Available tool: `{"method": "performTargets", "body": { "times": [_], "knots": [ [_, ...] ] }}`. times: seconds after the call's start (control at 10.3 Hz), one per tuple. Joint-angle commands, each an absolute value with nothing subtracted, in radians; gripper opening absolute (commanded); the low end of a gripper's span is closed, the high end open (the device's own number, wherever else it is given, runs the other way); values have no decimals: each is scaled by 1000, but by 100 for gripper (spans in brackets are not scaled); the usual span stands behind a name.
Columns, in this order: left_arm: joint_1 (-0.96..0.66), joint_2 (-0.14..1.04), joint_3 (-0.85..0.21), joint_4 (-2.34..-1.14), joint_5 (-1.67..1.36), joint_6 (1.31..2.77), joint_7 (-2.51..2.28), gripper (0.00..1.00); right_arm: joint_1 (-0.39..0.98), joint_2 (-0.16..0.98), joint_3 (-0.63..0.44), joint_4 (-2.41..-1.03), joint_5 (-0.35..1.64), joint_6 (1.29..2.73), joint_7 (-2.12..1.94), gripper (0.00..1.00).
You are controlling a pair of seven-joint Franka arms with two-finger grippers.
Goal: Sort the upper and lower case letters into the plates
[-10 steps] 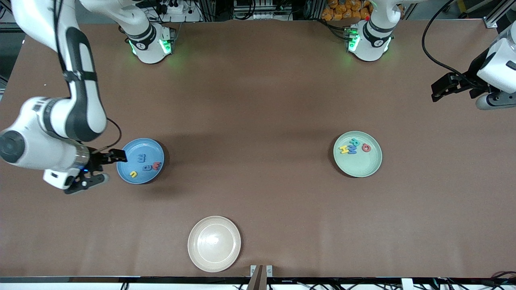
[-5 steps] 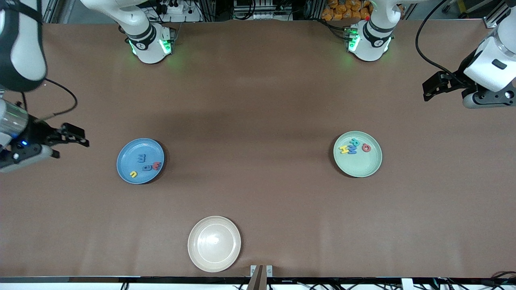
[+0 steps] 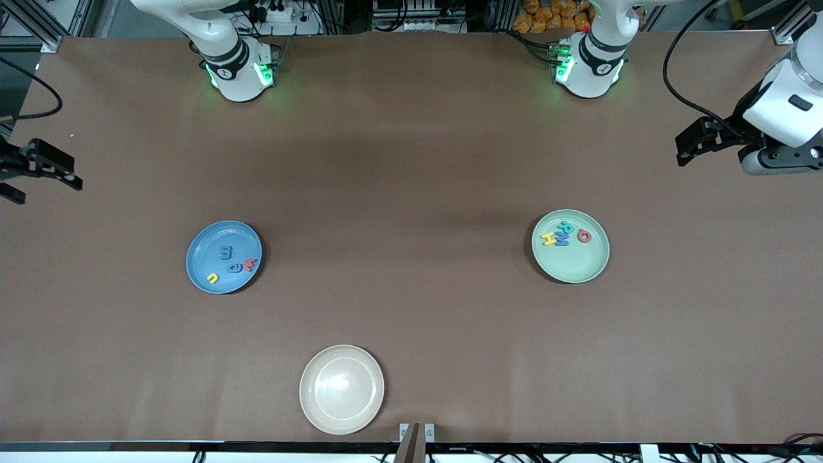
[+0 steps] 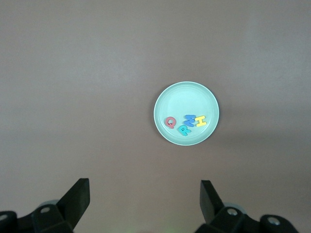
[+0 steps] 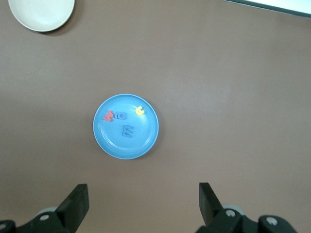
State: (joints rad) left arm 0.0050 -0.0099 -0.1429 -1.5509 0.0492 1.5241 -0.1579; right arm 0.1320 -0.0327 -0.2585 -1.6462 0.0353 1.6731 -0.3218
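Both arms up and out, letters all sorted into their plates.

The right gripper point(image 3: 26, 170) hangs over the surface's point(image 3: 411, 161) edge at its own end, fingers point(image 5: 77, 201) spread and empty; the blue plate point(image 3: 224, 257) with the small letters point(image 3: 230, 262) lies well clear of them. The left gripper point(image 3: 697, 138) hangs likewise at its end, fingers point(image 4: 77, 196) spread, the green plate point(image 3: 570, 246) and its capitals point(image 3: 563, 234) well apart from them. The white plate point(image 3: 341, 389) sits bare, so the job looks done.

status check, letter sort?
Left gripper and right gripper open, empty, at table ends. Capitals in green plate, lowercase in blue plate. Nothing obstructing.
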Motion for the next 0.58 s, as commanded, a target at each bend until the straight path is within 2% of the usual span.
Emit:
{"method": "performTargets", "body": {
  "times": [0.0,0.48],
  "knots": [
    [17,-23,-146,-1562,21,1534,-137,100,130,-67,-206,-1629,-3,1612,-198,100],
    [17,-20,-143,-1560,21,1542,-137,100,83,-71,-124,-1608,-48,1618,-175,100]
  ]
}}
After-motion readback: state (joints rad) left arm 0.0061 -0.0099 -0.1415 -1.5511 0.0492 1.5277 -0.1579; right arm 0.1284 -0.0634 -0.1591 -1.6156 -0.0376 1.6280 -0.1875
